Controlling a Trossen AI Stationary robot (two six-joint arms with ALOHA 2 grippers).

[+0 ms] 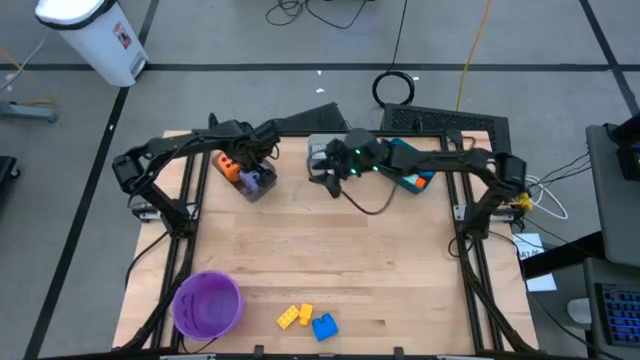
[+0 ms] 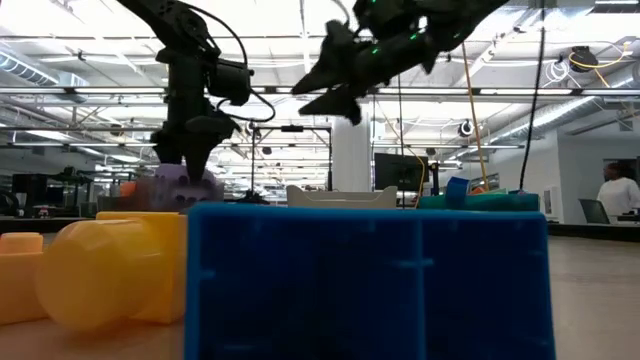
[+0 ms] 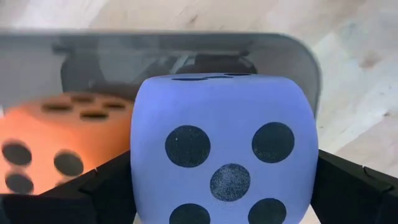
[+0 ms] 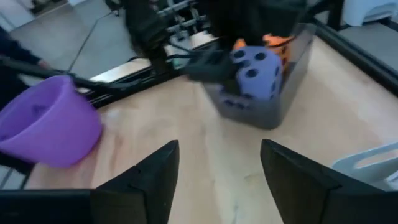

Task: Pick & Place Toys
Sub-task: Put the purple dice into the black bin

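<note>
A purple dotted die [image 3: 221, 155] sits in the grey bin [image 3: 186, 53] at the table's far left, beside an orange die [image 3: 59, 134]. My left gripper [image 1: 256, 166] points down over it, open, with one finger on each side of the purple die. My right gripper [image 4: 219, 163] hangs open and empty above the table's far middle [image 1: 322, 176], slanting toward the grey bin [image 4: 261, 106]. Two yellow bricks [image 1: 293, 316] and a blue brick [image 1: 324, 326] lie on the table near its front edge. My left gripper comes at the purple die from above, and its fingers [image 3: 102, 186] stand close beside two opposite sides [image 3: 142, 162] of the die. I cannot tell whether they touch it. The die sits in the bin, five-dot face up.
A purple bowl [image 1: 207, 303] stands at the near left corner. A white bin [image 1: 316, 148] and a teal bin [image 1: 410, 168] with bricks are at the far edge. Bare wood spreads across the table's middle [image 1: 320, 250]. A person [image 2: 618, 195] stands far off in the room.
</note>
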